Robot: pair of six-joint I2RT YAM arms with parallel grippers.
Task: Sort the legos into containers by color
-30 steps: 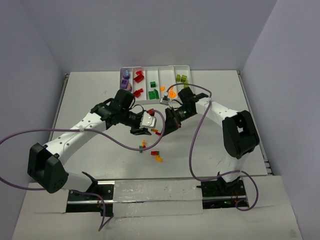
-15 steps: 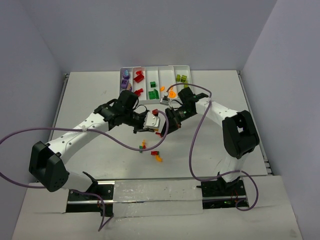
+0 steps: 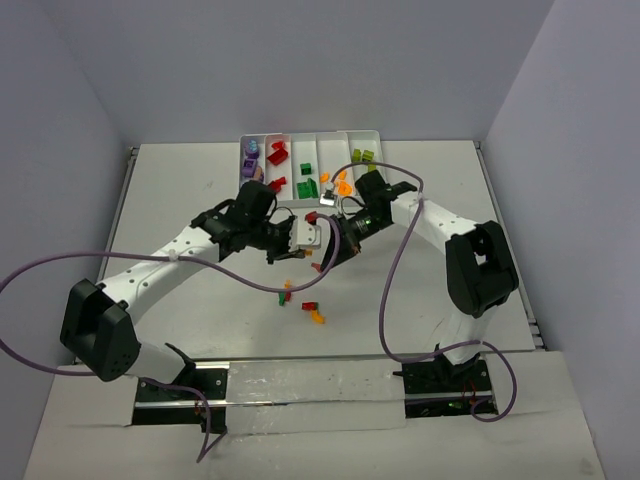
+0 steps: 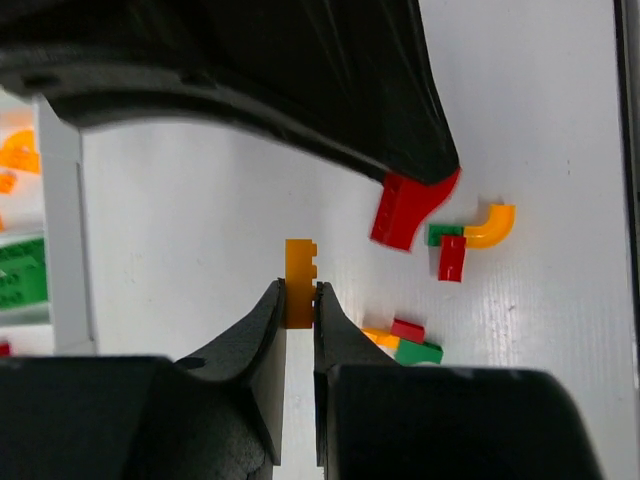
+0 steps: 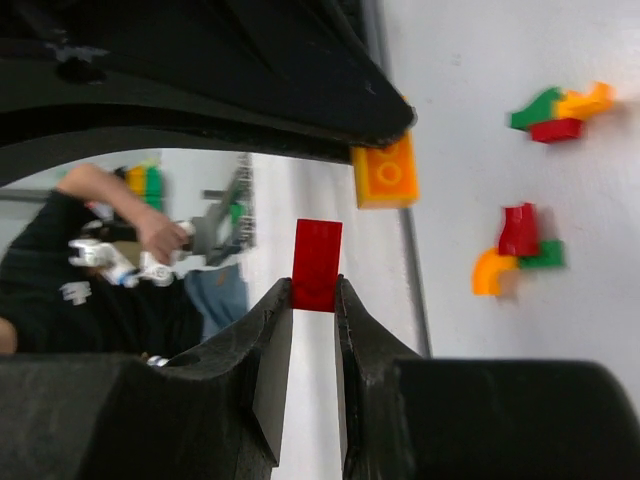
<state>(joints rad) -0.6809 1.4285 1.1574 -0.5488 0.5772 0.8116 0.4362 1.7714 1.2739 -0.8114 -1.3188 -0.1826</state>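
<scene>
Held: small orange plastic brick (image 4: pixel 298 280), pinched in left gripper (image 4: pixel 299 300); small red plastic brick (image 5: pixel 317 255), clamped in right gripper (image 5: pixel 314 295). Below: loose bricks (image 3: pixel 310 306) on white tabletop (image 3: pixel 180 200). Far edge: white compartmented plastic tray (image 3: pixel 310 133). Surround: pale lilac walls (image 3: pixel 300 60).

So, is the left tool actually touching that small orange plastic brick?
Touching: the left wrist view shows the small orange plastic brick pinched tight inside the left tool.

Top external: set high behind the arm bases, looking down over the whole worktop (image 3: pixel 160 190) from afar. Left wrist: close, facing down at the worktop. Right wrist: close, tilted sideways across it. Shared by all three: the loose legos (image 3: pixel 310 306) mid-worktop.
</scene>
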